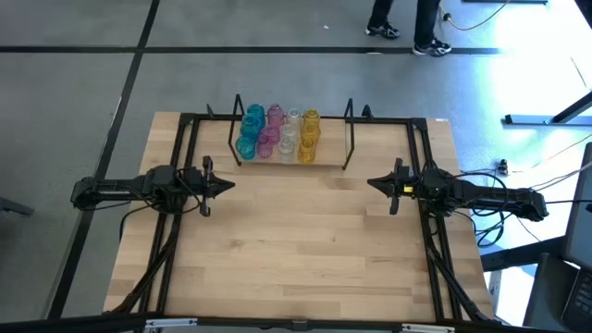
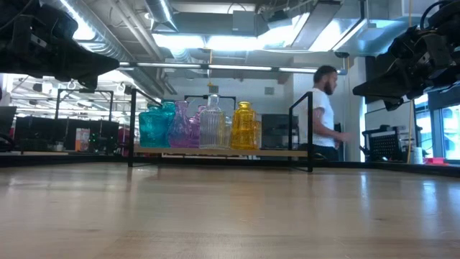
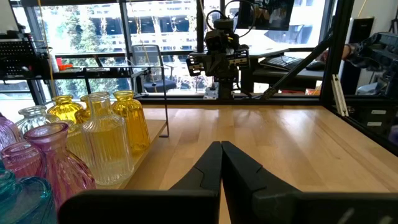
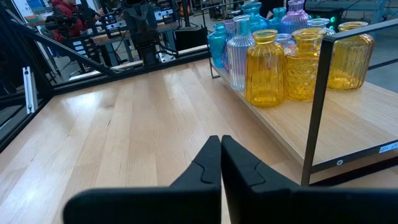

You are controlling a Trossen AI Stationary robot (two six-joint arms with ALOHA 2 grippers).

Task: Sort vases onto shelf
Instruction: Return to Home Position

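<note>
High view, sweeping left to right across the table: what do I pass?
Dark left pincer, shut → teal-blue translucent glass vases → pink glass vases → clear glass vases → yellow glass vases → dark right pincer, shut.

We see the yellow ribbed glass vases (image 4: pixel 265 68) as translucent and glossy, catching bright highlights. The clear fluted glass vase (image 4: pixel 240 53), the pink glass vases (image 3: pixel 53 165) and the teal-blue glass vases (image 2: pixel 154 124) share that smooth, shiny finish. The low light-wood plank shelf (image 4: pixel 348 118) looks smooth and matt, its thin black metal wire end frame (image 4: pixel 320 99) faintly satin. The large pale wooden tabletop (image 1: pixel 305 240) shows plank grain with a soft sheen, edged by a black metal frame (image 1: pixel 384 119). On the left gripper (image 3: pixel 221 144) and the right gripper (image 4: pixel 221 138) we see dark, matt, plastic-looking fingers.
</note>
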